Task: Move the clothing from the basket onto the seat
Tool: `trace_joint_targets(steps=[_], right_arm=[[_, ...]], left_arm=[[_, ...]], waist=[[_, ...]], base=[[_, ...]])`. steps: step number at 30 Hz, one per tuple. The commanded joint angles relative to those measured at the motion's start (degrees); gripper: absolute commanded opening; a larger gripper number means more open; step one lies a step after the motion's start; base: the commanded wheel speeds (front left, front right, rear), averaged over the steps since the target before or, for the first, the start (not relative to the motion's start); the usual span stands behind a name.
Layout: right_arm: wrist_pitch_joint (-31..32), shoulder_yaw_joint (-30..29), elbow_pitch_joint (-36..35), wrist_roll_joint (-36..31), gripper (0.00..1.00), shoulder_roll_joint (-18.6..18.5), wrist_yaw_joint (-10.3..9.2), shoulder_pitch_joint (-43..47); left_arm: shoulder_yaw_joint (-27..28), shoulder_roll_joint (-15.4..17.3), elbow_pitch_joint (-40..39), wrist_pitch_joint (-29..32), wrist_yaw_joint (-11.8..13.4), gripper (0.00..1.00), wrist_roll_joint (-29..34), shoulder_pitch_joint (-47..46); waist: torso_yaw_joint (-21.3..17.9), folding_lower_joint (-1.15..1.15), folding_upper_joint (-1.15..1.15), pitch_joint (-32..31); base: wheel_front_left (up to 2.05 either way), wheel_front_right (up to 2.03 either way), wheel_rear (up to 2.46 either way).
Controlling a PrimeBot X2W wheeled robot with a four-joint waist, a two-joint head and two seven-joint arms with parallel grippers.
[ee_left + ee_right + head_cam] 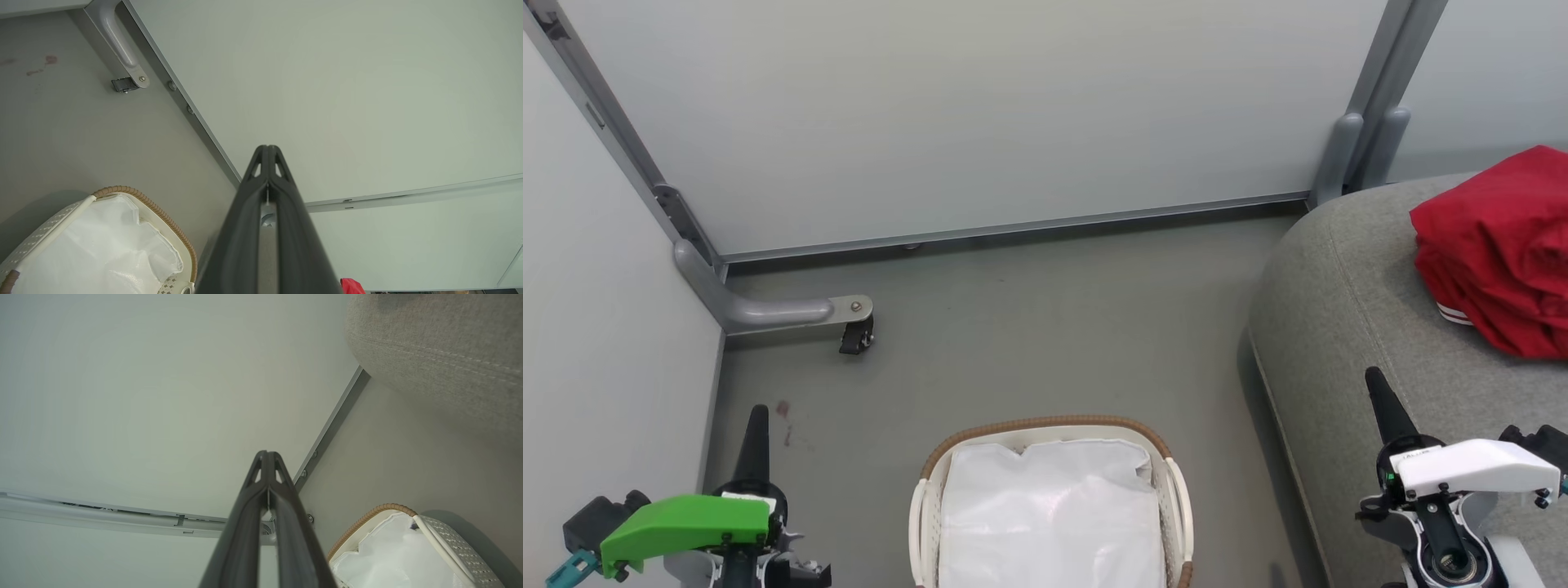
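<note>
Red clothing (pixel 1499 253) sits piled on the seat (pixel 1339 327) at upper right, the basket (pixel 1045 426) at bottom centre showing a bare white liner, left gripper (pixel 756 425) and right gripper (pixel 1377 388) both with fingers pressed together on nothing, so the danger now is a careless right-arm swing knocking that loose pile off

The left end effector (pixel 757 415) sits low on the left, its 2 dark fingers (pixel 755 449) pressed together, empty, pointing up the head view. The right end effector (pixel 1376 380) is likewise closed and empty, tips leaning slightly left.
</note>
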Motion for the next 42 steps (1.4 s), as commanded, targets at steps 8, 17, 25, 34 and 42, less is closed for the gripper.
trace_joint_targets(steps=[8, 17, 25, 34, 42], right_arm=[[1.4, -0.6, -1.1, 5.5, 0.0, -0.4, -0.03, 0.6], [2.6, -0.9, -1.5, 9.6, 0.0, -0.4, -0.04, 0.9], [3.5, -1.2, -1.8, 13.0, 0.0, -0.4, -0.04, 1.0], [4.3, -1.5, -2.1, 16.6, 0.0, -0.5, -0.04, 1.3], [5.2, -1.7, -2.4, 19.7, 0.0, -0.5, -0.05, 1.4]], left_arm=[[1.0, 0.2, -0.8, 1.4, -0.4, 0.0, -4.8, -1.7], [1.6, 0.2, -1.0, 2.5, -0.5, 0.0, -8.6, -2.0], [2.1, 0.2, -1.2, 3.4, -0.6, 0.0, -11.6, -2.0], [2.7, 0.2, -1.3, 4.3, -0.7, 0.0, -14.9, -2.2], [3.2, 0.2, -1.5, 5.1, -0.7, 0.0, -17.8, -2.4]], waist=[[-0.2, 0.0, 0.0, -0.2], [-0.3, 0.0, 0.0, -0.3], [-0.5, 0.0, 0.0, -0.4], [-0.6, 0.0, 0.0, -0.6], [-0.8, 0.0, 0.0, -0.7]], base=[[0.0, 0.0, 0.0], [0.0, 0.0, 0.0], [0.0, 0.0, 0.0], [0.0, 0.0, 0.0], [0.0, 0.0, 0.0]])
